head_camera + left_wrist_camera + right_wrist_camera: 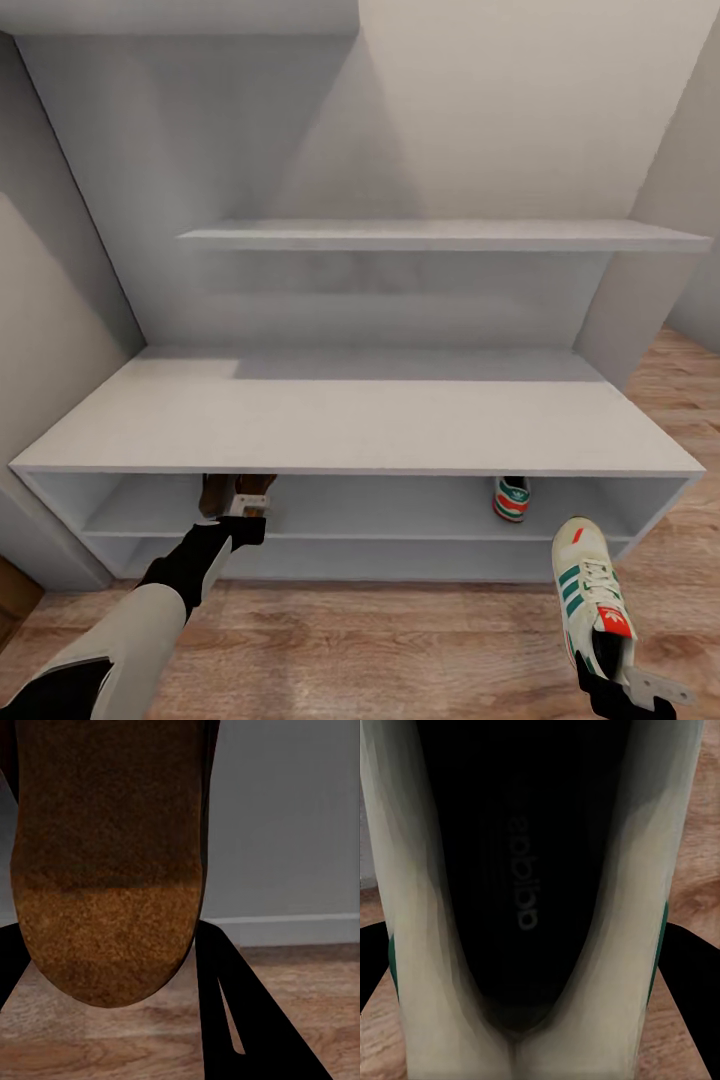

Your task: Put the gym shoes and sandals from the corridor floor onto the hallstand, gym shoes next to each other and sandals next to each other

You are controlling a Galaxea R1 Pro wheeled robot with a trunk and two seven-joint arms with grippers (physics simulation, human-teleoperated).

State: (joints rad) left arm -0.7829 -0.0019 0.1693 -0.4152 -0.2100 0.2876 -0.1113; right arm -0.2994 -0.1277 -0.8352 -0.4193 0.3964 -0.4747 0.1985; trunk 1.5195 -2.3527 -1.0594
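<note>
Both jaws are clamped on footwear in front of the rack (360, 425): the right gripper (612, 678) holds a sneaker (590, 590) by its heel above the floor (400, 650), and the left gripper (240, 508) holds a sandal (215, 492) at the upper bay's left opening. Another sneaker (511, 498) stands in that bay, towards the right.

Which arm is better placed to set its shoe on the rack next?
Left. Its left gripper already holds a brown sandal at the hallstand's upper bay. The right gripper holds its gym shoe out over the floor.
</note>
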